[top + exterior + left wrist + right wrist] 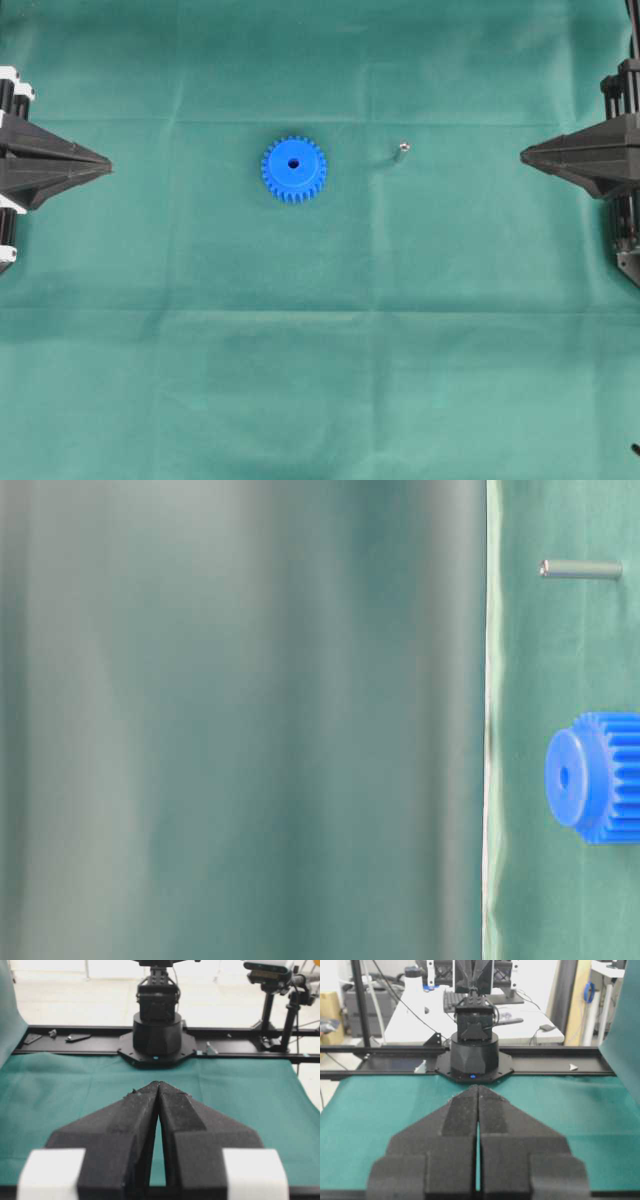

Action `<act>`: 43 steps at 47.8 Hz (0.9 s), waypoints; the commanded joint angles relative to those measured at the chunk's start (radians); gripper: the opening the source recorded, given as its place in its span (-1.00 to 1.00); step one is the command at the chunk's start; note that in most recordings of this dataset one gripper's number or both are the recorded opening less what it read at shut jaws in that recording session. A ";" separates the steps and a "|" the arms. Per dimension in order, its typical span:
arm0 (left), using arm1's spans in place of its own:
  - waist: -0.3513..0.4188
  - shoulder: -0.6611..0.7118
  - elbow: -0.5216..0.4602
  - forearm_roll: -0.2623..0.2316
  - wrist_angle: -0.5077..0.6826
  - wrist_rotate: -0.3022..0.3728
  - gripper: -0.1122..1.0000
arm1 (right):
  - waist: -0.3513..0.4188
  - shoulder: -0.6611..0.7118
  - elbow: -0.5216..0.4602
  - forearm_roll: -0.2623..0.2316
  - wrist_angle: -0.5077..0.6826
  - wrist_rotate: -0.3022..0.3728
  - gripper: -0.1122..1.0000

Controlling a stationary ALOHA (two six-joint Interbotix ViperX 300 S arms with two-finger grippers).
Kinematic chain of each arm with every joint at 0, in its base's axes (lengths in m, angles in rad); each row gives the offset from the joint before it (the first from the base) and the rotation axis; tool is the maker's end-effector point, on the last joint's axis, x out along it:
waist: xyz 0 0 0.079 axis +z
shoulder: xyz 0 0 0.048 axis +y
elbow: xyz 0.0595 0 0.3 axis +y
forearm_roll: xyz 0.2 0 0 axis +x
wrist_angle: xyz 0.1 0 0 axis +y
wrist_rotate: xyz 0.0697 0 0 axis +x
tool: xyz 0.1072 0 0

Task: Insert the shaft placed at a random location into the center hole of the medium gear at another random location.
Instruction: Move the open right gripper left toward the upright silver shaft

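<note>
Standing upright, shaft (400,150) (table-level: pin shape) beside medium gear (294,169).

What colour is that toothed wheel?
The medium gear is bright blue, clearest in the overhead view.

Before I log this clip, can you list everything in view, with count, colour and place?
gear: one, bright blue, lying flat on the cloth a little left of centre in the overhead view, its centre hole empty
pin: one, silvery grey, standing on end on the cloth to the right of the gear, apart from it
cloth: one, green, covering the whole table
left gripper: one, black, at the left edge of the overhead view, fingers together, holding nothing
right gripper: one, black, at the right edge, fingers together, holding nothing
</note>
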 commanded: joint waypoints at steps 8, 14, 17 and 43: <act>-0.008 0.017 -0.040 0.009 0.028 -0.009 -0.80 | -0.006 0.017 -0.029 -0.006 0.011 -0.014 -0.78; -0.008 0.015 -0.040 0.009 0.029 -0.011 -0.80 | -0.035 0.025 -0.035 -0.005 0.008 -0.029 -0.78; -0.008 0.017 -0.040 0.009 0.028 -0.011 -0.80 | -0.063 0.031 -0.035 -0.005 0.008 -0.038 -0.78; -0.008 0.017 -0.038 0.011 0.035 -0.009 -0.80 | -0.183 0.178 -0.021 -0.009 -0.081 -0.061 0.73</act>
